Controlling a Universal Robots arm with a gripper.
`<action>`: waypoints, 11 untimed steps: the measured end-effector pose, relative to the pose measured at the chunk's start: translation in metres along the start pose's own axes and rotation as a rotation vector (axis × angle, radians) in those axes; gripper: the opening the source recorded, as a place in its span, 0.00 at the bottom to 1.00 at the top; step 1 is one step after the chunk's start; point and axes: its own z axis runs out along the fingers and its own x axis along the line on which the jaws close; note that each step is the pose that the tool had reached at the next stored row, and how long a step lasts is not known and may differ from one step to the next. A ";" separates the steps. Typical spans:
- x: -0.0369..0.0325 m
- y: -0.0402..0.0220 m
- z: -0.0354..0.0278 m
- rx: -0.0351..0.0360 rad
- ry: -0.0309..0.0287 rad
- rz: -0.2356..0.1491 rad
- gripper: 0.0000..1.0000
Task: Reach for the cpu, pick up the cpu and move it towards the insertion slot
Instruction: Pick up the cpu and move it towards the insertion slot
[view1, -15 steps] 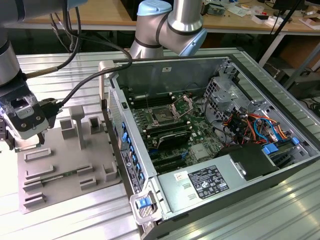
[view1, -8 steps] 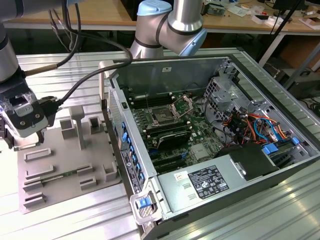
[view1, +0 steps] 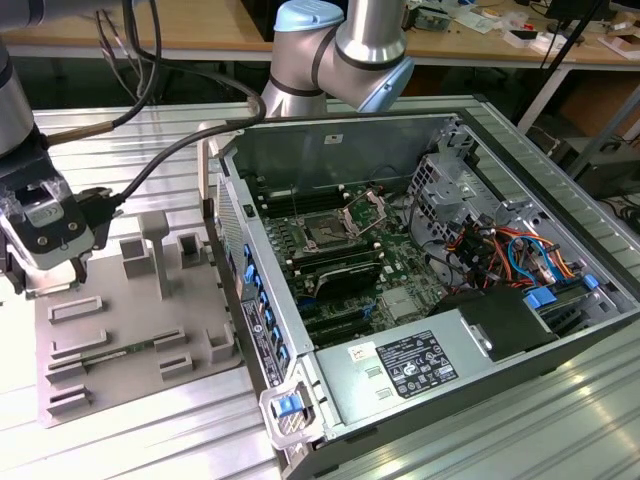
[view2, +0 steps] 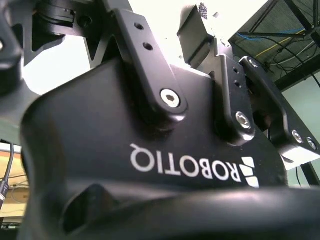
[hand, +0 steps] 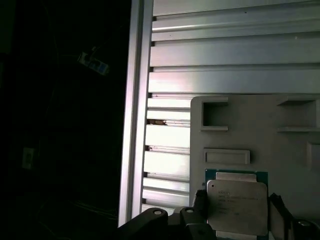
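Gripper (view1: 45, 268) hangs low over the grey tray (view1: 140, 300), right at the cpu (hand: 237, 202) near the tray's edge; it is clamped on the cpu. A square hold on the chip's rim and a level lift would serve best. The insertion slot (view1: 325, 232) lies well apart, inside the case (view1: 330, 135). One cpu edge is cut off in the first wrist view.
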 end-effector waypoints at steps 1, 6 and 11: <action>0.0000 0.0000 -0.0005 0.0000 -0.0001 0.000 0.55; 0.0000 0.0001 -0.0029 -0.0001 -0.0001 0.000 0.55; 0.0000 0.0003 -0.0065 0.0000 0.0000 0.000 0.55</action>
